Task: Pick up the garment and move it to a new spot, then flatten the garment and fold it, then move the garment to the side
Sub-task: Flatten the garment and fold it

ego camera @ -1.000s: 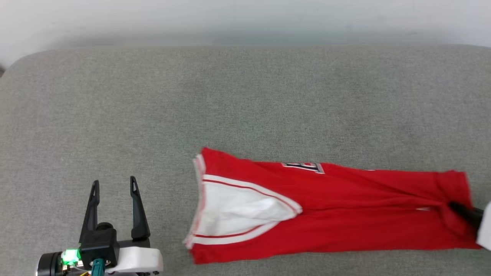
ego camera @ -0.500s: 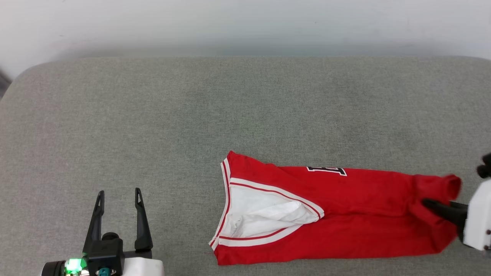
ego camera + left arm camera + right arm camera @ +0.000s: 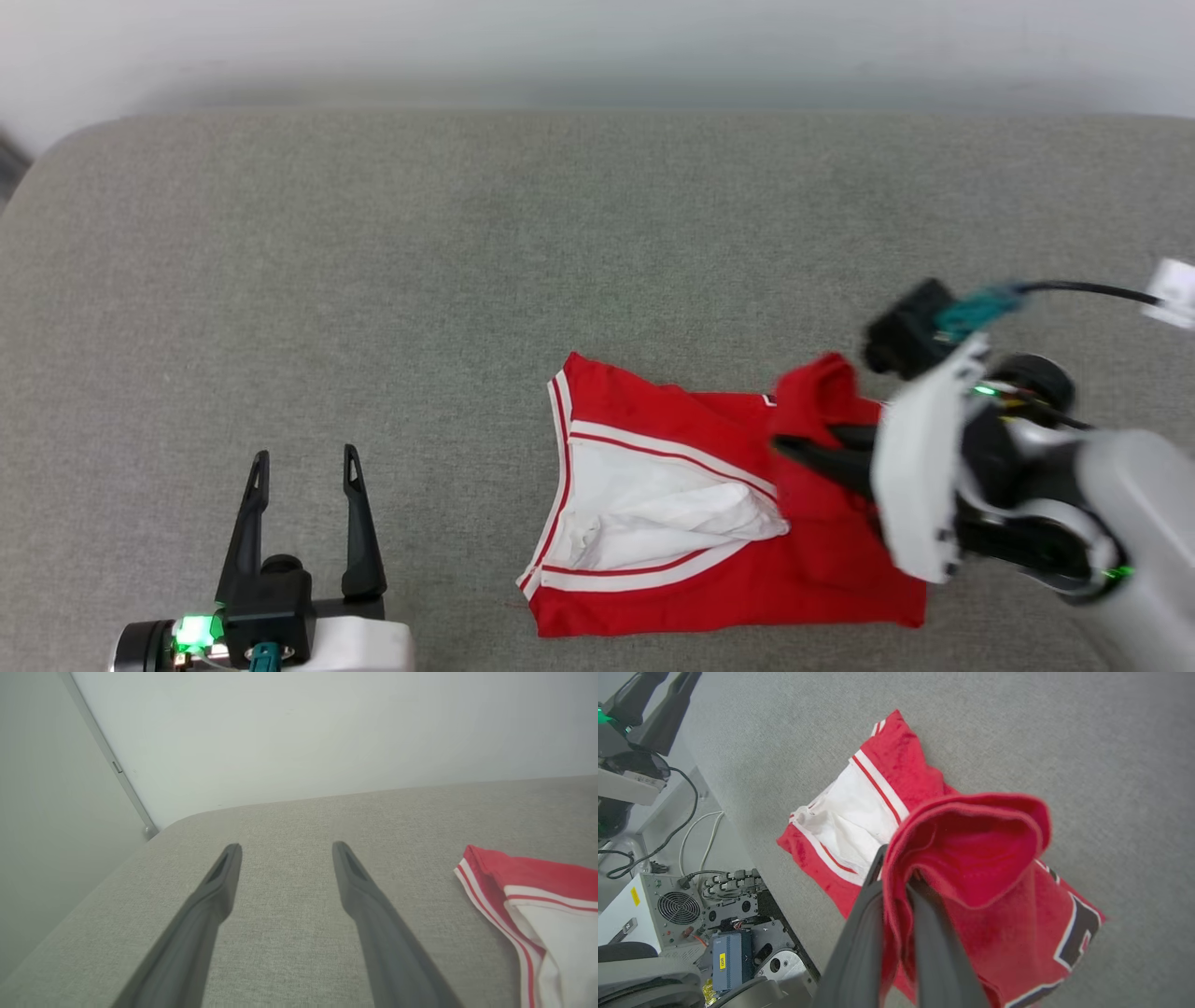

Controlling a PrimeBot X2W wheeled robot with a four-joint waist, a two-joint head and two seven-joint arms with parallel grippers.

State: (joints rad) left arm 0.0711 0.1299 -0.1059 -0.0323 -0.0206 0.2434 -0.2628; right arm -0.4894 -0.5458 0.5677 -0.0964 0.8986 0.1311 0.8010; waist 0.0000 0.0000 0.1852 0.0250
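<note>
The garment [image 3: 691, 523], red with its white inside showing and striped trim, lies on the grey cushioned surface [image 3: 467, 261] at lower centre-right. My right gripper [image 3: 794, 450] is shut on its red hem end, lifted and carried over the middle of the shirt, so the cloth doubles over itself. The right wrist view has the red fabric [image 3: 971, 858] pinched between the two dark fingers [image 3: 859, 933], a black-and-white print showing below. My left gripper [image 3: 303, 462] stands open at lower left, apart from the shirt; in its wrist view the garment's striped edge [image 3: 514, 891] lies to the right of the open gripper [image 3: 286, 848].
The grey surface ends at a pale wall [image 3: 597, 47] behind and rounds off at the far left corner [image 3: 56, 149]. Beside the surface's near edge, the right wrist view shows electronics boxes and cables [image 3: 691, 896] on the floor.
My right gripper has swung in from the right edge, carrying the hem leftward and up over the shirt's body. The long red strip is now about half as long. The left gripper stays put.
</note>
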